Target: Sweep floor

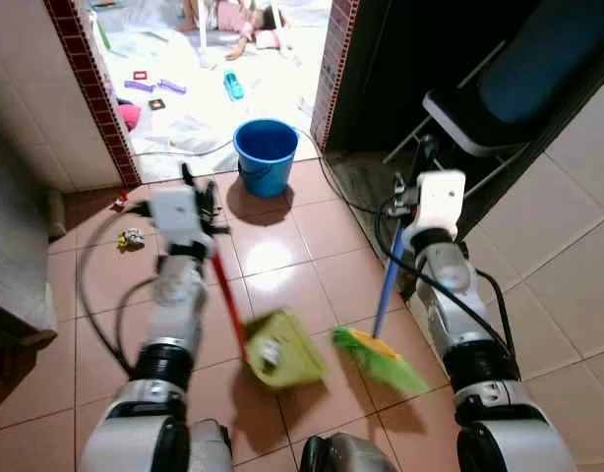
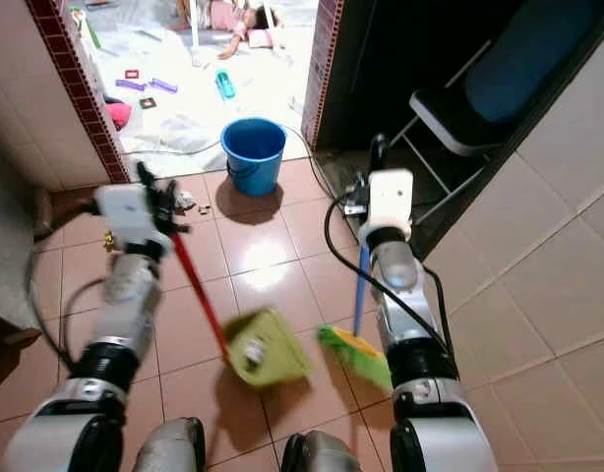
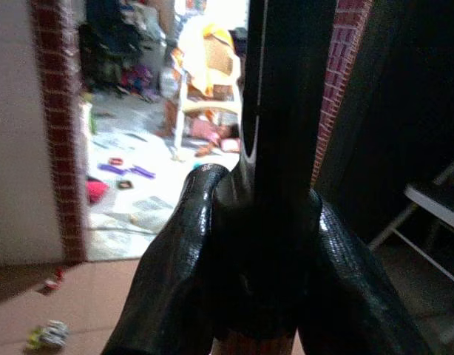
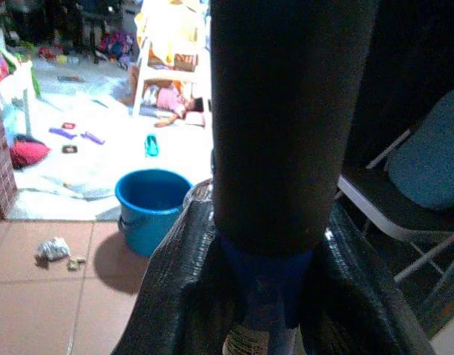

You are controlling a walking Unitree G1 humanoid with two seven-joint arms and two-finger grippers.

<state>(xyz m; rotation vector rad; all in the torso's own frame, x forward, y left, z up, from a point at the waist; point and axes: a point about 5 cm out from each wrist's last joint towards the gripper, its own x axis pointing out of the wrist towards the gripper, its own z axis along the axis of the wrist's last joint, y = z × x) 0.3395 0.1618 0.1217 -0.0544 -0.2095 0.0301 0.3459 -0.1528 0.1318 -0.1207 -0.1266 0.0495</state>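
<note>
1. The left hand [image 1: 199,192] is closed round the red handle of the dustpan [image 1: 282,349]; the pan sits low over the tiled floor [image 1: 282,265].
2. The right hand [image 1: 420,157] clasps the blue-handled broom [image 1: 381,359], its bristles just beside the pan.
3. Both look light and stiff; the soft bristles should flex.
4. A bucket [image 1: 266,155] stands by the doorway, with litter [image 1: 131,238], probably wrappers, nearby.

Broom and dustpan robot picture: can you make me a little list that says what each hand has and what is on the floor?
left gripper: shut on the red dustpan handle
right gripper: shut on the blue broom handle
dustpan: green, low over the tiles
broom head: green, beside the dustpan
bucket: blue, at the doorway
litter: crumpled scrap on the tiles
chair: folding, by the wall
</note>
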